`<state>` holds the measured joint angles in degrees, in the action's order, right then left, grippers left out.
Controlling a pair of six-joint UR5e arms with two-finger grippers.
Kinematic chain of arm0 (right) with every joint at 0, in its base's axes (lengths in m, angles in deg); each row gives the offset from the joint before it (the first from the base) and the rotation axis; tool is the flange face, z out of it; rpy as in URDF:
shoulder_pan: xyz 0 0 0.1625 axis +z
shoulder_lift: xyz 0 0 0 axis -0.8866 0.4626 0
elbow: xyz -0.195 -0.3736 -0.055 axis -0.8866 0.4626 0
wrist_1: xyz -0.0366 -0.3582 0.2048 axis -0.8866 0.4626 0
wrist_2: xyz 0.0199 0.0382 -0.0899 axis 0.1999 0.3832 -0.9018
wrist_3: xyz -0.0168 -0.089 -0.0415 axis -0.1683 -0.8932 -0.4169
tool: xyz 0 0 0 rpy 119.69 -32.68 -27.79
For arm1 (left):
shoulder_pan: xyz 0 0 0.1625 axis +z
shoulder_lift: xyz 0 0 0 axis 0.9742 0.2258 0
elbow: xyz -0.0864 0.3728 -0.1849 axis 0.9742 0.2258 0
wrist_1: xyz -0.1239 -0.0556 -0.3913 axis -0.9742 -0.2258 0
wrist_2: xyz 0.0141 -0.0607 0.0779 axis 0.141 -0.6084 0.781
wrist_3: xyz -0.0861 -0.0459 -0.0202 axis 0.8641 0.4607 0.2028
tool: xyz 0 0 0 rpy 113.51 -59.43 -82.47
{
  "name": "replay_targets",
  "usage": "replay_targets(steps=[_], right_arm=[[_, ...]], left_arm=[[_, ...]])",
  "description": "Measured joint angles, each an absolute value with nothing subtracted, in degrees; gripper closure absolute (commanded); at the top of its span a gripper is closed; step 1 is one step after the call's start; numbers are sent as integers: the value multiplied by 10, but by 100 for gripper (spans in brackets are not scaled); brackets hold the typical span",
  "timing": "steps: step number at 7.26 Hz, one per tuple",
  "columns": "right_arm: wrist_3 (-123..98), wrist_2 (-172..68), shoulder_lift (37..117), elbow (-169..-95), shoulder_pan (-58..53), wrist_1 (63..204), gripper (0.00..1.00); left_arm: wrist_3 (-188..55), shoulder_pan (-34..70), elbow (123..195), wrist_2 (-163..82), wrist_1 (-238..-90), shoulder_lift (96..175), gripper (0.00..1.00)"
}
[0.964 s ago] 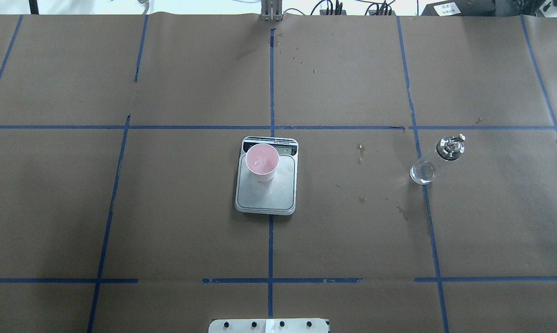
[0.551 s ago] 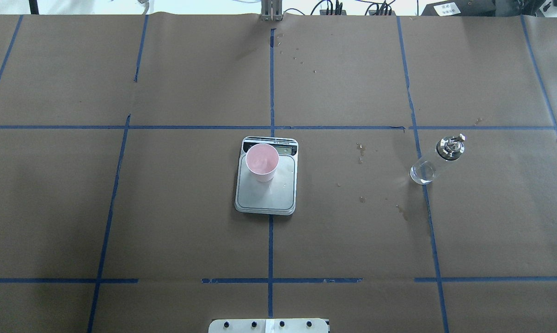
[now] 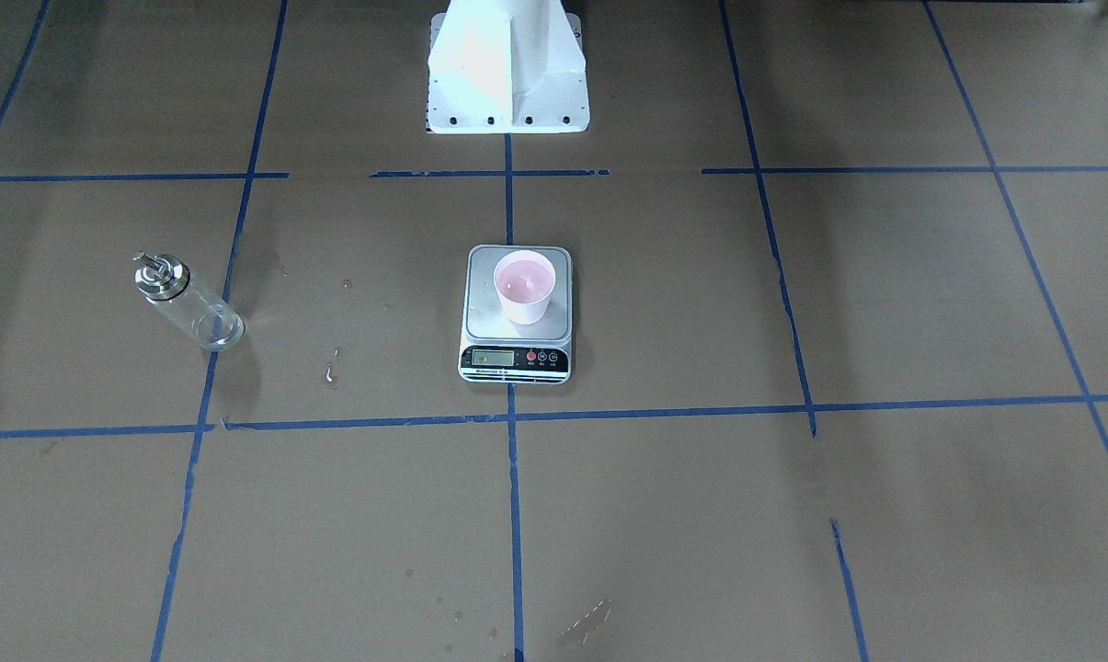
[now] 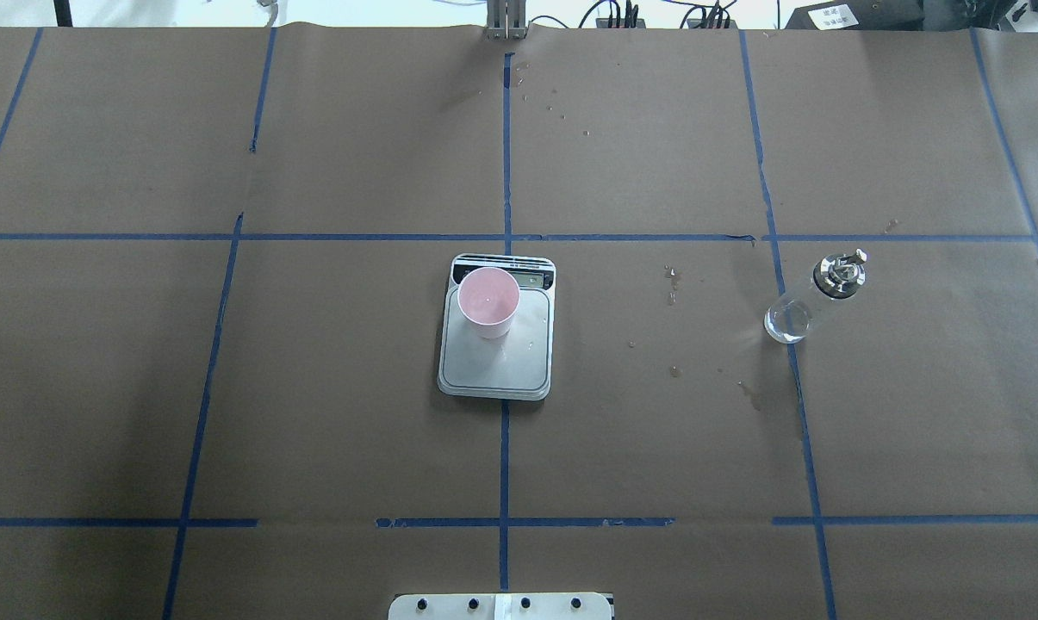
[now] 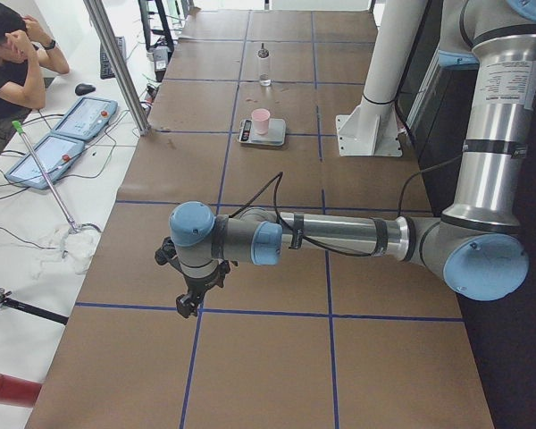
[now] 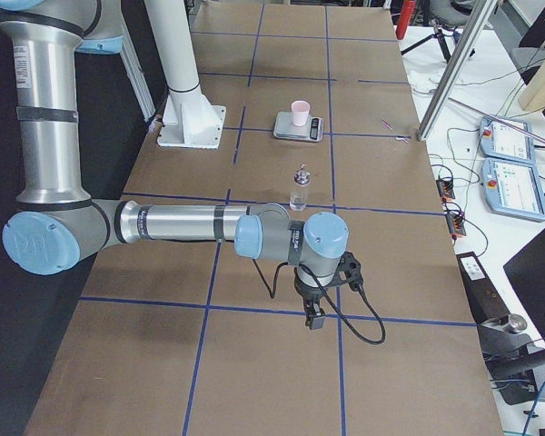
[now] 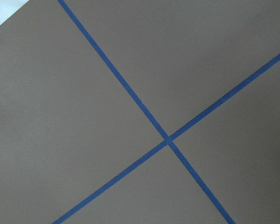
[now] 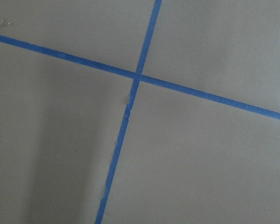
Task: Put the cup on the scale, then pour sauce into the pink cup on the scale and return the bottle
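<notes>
Cup: the cup (image 4: 488,301) stood upright on the scale (image 4: 494,366), toward its display end, mid-surface.
Scale: it sat flat on the brown surface (image 4: 312,387), over a blue tape line.
Bottle: the bottle (image 4: 807,301) stood upright and alone, well apart from the scale on the robot's right, with nothing holding it.
Sauce: a faint gloss showed inside the cup from the front. I couldn't tell how much was in there.
Done: the cup was placed, and to my eye the pour was made and the bottle put back.
Left: little or nothing, I'd say.
Arms: the left arm (image 5: 250,239) and right arm (image 6: 282,238) hung low over opposite ends of the surface, far from the scale.
Left jaws: too small to say whether open or closed.
Right jaws: same, I couldn't tell.
Side views: only these showed the arms at all.
Front view: it showed the display strip unobstructed, where overhead the cup hid part of it.
Wrist views: only tape crossings (image 7: 168,140).
</notes>
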<state>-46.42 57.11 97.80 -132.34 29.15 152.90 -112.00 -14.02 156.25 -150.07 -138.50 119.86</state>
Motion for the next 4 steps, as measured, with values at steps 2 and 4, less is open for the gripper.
replay_targets(steps=[2, 4], right_arm=[[-388, 593, 978, -1331, 292, 1519, 0], [-357, 599, 981, -1335, 292, 1516, 0]], left_arm=[[-1120, -140, 1561, -1500, -1376, 1176, 0], [-1092, -140, 1562, -1502, -1363, 1169, 0]])
